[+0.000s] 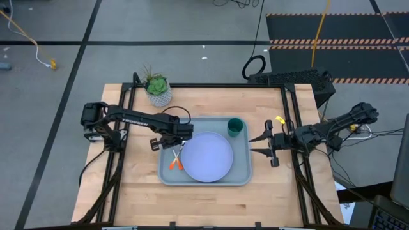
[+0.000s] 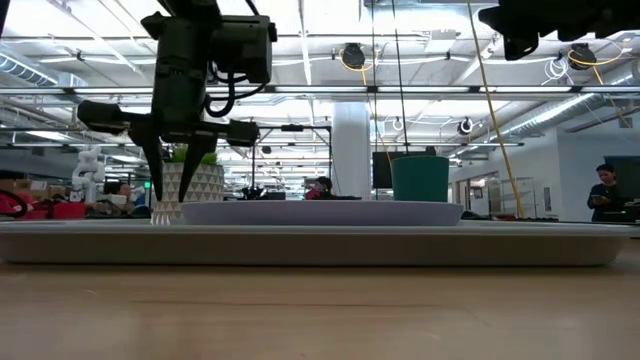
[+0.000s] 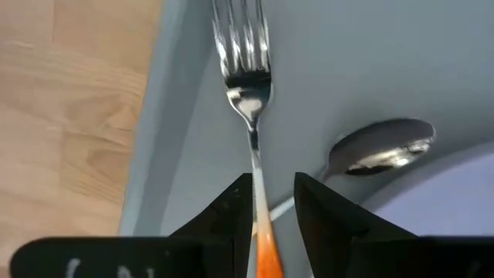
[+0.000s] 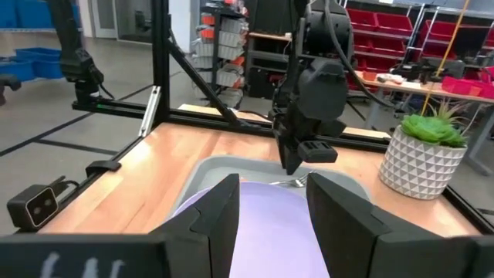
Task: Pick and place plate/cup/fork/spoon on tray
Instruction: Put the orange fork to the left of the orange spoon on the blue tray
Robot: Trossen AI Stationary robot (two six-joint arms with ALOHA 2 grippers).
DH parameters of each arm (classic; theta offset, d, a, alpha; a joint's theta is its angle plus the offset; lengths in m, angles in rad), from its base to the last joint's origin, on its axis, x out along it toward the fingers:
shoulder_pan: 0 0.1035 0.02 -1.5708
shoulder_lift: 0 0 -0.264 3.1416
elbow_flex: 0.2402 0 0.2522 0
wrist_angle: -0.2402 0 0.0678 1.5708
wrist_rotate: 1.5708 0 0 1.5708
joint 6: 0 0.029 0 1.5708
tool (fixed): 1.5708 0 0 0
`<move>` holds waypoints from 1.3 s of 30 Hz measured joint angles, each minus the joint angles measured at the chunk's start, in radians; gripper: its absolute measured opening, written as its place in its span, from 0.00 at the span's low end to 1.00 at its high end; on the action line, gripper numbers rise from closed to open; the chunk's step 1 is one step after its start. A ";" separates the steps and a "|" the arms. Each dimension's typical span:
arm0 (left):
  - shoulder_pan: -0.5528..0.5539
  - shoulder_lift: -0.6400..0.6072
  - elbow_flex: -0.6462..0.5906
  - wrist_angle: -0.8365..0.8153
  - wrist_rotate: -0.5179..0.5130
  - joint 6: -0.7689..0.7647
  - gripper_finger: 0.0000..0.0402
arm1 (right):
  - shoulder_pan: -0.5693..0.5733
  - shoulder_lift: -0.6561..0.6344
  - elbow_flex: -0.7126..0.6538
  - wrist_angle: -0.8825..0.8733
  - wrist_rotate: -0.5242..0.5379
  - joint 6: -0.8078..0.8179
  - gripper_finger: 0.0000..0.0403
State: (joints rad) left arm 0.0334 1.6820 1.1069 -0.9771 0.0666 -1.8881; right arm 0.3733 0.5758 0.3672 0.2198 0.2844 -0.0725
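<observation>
The grey-blue tray (image 1: 239, 174) lies mid-table. The lavender-blue plate (image 1: 208, 156) rests flat in it, and the dark green cup (image 1: 235, 126) stands in the tray's far right corner. The fork (image 3: 245, 85) and the spoon (image 3: 382, 150) lie on the tray's left part beside the plate, their orange handles (image 1: 174, 164) crossing. My left gripper (image 3: 274, 201) points down over the fork, open, a finger on either side of the shaft where the metal meets the orange handle. My right gripper (image 1: 263, 145) is open and empty just right of the tray.
A white pot with a green plant (image 1: 158, 89) stands at the table's far left, behind the tray. Black frame rails run along the table's left, right and far edges. Bare wood lies in front of the tray and on both sides of it.
</observation>
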 joint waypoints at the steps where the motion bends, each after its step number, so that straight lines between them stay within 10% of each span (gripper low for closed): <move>1: 0.000 0.000 0.000 0.006 0.008 0.000 0.24 | 0.003 0.000 0.000 -0.001 0.000 -0.002 0.36; 19: 0.002 -0.002 -0.200 0.385 0.043 -0.079 0.24 | 0.008 0.000 0.000 -0.001 0.006 -0.026 0.36; 39: 0.021 0.000 -0.132 0.372 0.061 0.005 0.24 | 0.008 0.000 0.000 -0.001 0.006 -0.044 0.36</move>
State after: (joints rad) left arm 0.0547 1.6821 0.9746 -0.6055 0.1277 -1.8828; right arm 0.3817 0.5758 0.3672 0.2188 0.2909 -0.1169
